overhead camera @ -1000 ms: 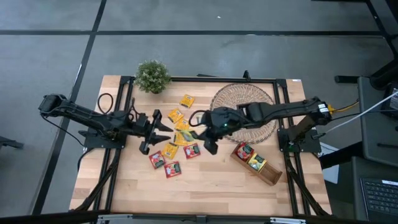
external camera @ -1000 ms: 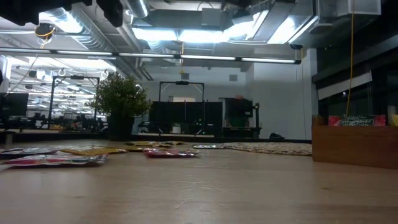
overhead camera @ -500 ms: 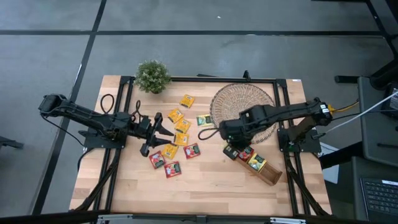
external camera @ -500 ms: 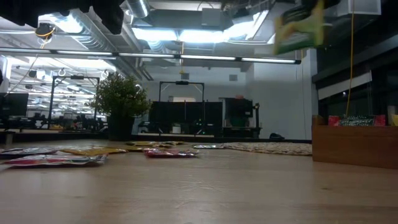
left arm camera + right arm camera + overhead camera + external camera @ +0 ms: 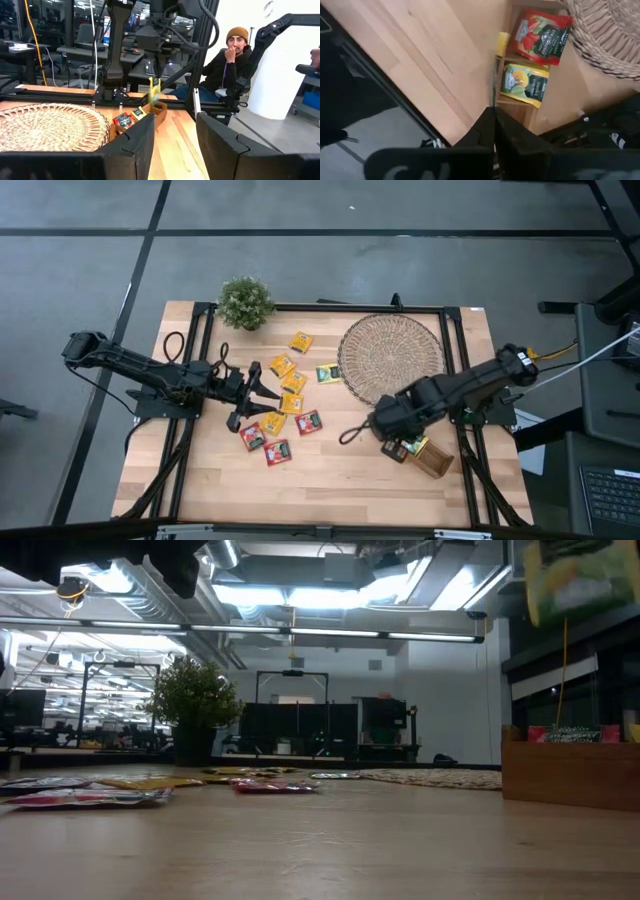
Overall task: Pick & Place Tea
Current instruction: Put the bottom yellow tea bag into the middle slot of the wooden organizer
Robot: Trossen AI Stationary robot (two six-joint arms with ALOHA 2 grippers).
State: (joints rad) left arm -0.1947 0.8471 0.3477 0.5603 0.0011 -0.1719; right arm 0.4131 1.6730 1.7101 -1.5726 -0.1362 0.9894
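Several yellow, red and green tea sachets lie flat on the wooden table between the arms. My left gripper is open and empty just left of them. My right gripper is shut on a yellow-green sachet above the brown wooden tray, which holds a red sachet and a yellow-green one. The held sachet shows edge-on in the left wrist view. My right gripper pinches the yellow-green sachet by its upper edge between its two fingers, which point down from above. The sachet hangs upright below the fingers, clear of the tray; it shows edge-on in the right wrist view.
A round woven mat lies at the far right of the table and a small potted plant at the far left. A person sits beyond the table's right side. Bare wood lies along the near edge.
My right gripper has gone from the sachets in the middle toward the table's right and near edge, carrying the yellow-green sachet lifted clear, and now stands over the wooden tray.
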